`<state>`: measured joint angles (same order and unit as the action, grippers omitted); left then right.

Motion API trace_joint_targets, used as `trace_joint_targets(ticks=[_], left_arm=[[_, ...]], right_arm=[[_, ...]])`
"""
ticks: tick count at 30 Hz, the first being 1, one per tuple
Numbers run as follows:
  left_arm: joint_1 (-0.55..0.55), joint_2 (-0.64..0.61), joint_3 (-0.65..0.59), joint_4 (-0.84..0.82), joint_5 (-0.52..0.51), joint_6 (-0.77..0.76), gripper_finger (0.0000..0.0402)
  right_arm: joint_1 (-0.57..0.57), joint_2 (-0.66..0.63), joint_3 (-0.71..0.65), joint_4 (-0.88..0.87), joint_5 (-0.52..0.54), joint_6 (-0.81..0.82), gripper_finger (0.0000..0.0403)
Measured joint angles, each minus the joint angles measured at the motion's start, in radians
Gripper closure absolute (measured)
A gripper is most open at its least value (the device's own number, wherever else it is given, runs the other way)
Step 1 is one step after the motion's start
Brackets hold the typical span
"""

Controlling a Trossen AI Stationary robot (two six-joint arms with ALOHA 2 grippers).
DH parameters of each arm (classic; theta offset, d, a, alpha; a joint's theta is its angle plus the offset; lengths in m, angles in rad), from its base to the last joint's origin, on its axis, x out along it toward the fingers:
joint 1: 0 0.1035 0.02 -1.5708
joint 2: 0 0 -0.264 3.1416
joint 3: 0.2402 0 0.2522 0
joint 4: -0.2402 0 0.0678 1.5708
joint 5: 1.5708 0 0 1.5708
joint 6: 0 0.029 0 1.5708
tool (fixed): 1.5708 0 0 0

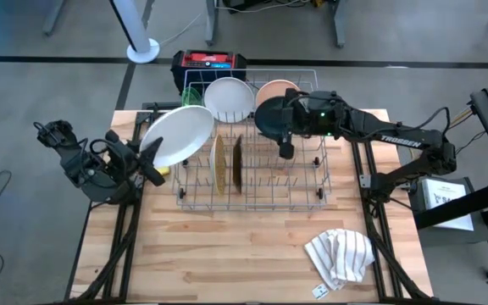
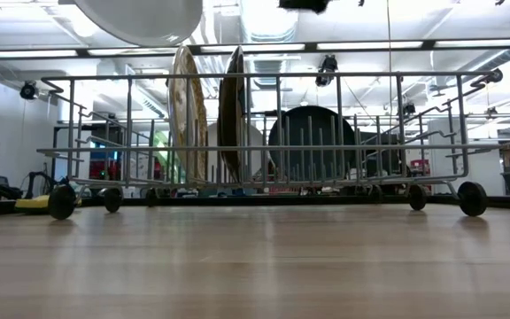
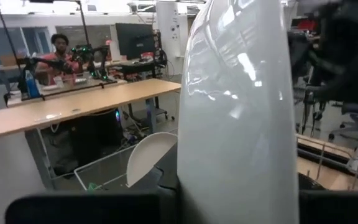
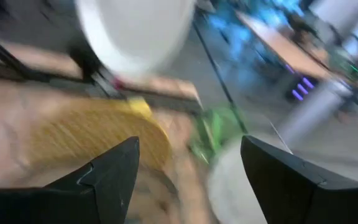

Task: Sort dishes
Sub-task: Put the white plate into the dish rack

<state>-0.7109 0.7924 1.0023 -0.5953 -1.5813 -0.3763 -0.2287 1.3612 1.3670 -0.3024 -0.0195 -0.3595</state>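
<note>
Left gripper [image 1: 151,161] pinching the large plate [image 1: 179,135] by its rim, right gripper [image 1: 285,151] spread wide over the rack [image 1: 252,196]: could slip, or clip a wire.

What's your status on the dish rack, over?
Left gripper shut on large white plate, raised over rack's left end. Right gripper open, empty, over rack by black plate. Nothing blocking.

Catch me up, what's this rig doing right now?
Sorting dishes into a wire dish rack. The left gripper holds a large white plate above the rack's left end. The right gripper hangs open and empty over the rack, beside a black plate. Tan and brown plates already stand upright in the rack.
</note>
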Motion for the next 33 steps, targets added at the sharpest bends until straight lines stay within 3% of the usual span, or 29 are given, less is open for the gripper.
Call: trace_joint_targets(ticks=[4, 9, 20, 33], left_arm=[[-0.001, 0.055, 0.014, 0.100, 0.008, 0.175, 0.0353], [0.000, 0.145, 0.058, 0.238, 0.010, 0.380, 0.0353], [-0.002, 0.389, 0.294, 0.225, 0.022, 0.567, 0.0353], [-0.002, 0.533, 0.456, 0.145, 0.007, 0.577, 0.0353]], right_arm=[[-0.012, -0.023, 0.000, 0.121, -0.212, 0.067, 0.0130], [-0.012, -0.026, 0.034, 0.160, -0.323, 0.056, 0.0122], [0.000, 0.031, 0.087, 0.230, -0.380, -0.005, 0.0121], [0.007, 0.054, 0.087, 0.280, -0.434, -0.041, 0.0122]])
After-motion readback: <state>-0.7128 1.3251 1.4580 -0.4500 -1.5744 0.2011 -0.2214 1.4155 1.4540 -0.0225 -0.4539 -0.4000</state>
